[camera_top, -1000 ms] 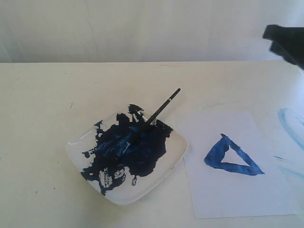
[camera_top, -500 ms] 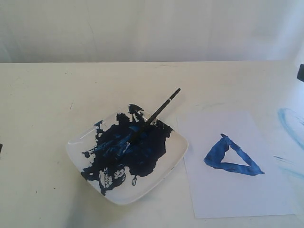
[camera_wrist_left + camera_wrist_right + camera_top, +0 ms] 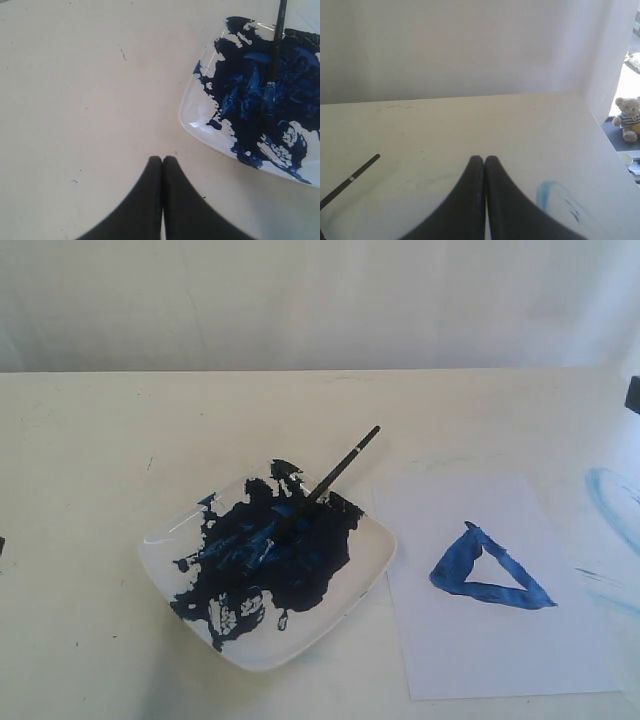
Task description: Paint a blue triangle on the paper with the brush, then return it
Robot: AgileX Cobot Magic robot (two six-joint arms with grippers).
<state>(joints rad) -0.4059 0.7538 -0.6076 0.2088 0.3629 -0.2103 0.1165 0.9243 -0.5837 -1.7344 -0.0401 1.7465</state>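
Observation:
The white paper (image 3: pixel 500 630) lies on the table at the right and carries a rough dark-blue triangle (image 3: pixel 487 571). The thin black brush (image 3: pixel 325 480) rests tip-down in the paint on the white square plate (image 3: pixel 368 575), its handle sticking out over the plate's far rim. The brush (image 3: pixel 276 47) also crosses the plate (image 3: pixel 200 117) in the left wrist view. Over bare table beside the plate, my left gripper (image 3: pixel 162 159) is shut and empty. My right gripper (image 3: pixel 484 158) is shut with nothing in it, and the brush handle's end (image 3: pixel 355 176) lies off to its side.
Faint light-blue smears (image 3: pixel 612 502) mark the table right of the paper, and the smear (image 3: pixel 552 197) shows in the right wrist view too. A dark piece of the right arm (image 3: pixel 633 393) sits at the right edge. A wall backs the table. A teddy bear (image 3: pixel 627 118) lies beyond the table's side.
The right arm, seen at the upper right a second ago, has pulled back almost out of the exterior view. Brush, plate and paper have not moved.

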